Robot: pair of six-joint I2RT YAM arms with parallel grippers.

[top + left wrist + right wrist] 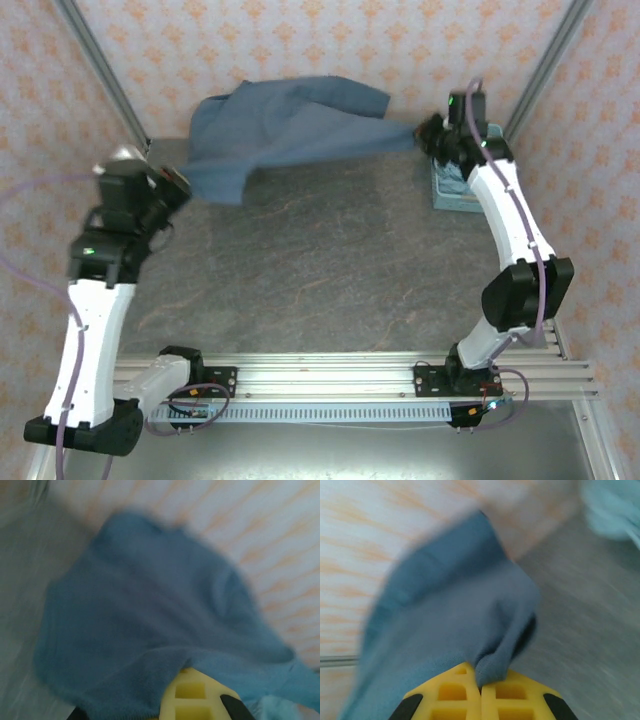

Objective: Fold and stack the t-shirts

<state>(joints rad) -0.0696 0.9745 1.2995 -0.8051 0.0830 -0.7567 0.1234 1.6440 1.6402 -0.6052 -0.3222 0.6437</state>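
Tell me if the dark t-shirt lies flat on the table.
No, the dark t-shirt hangs stretched between the left end effector and right end effector.

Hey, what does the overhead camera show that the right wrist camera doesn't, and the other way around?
Overhead: the left gripper holding one corner of the dark slate-blue t-shirt, and a light blue basket behind the right arm. Right wrist: a close look at the right gripper, its yellow fingers pinching a bunched fold of cloth. Shared: that t-shirt, the grey table and the patterned wall.
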